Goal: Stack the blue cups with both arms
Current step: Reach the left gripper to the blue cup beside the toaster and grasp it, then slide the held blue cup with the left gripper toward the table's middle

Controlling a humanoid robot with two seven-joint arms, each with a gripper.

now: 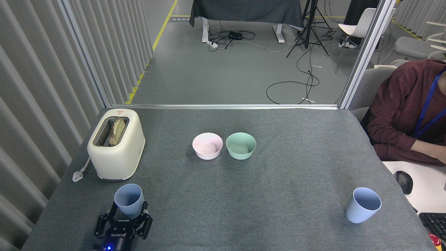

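Observation:
Two pale blue cups stand upright on the grey table. One blue cup (pixel 129 200) is at the near left, just in front of the toaster. The other blue cup (pixel 362 204) is at the near right. My left gripper (pixel 128 208) is open, with its two black fingers on either side of the left cup's lower body; I cannot tell if they touch it. The cup's base is hidden behind the gripper. My right gripper is out of view.
A cream toaster (pixel 116 144) with bread in its slot stands behind the left cup, its plug (pixel 77 175) lying beside it. A pink bowl (pixel 207 145) and a mint-green bowl (pixel 240 145) sit mid-table. A seated person (pixel 407 111), a mouse (pixel 404 181) and a keyboard (pixel 434 223) are at the right.

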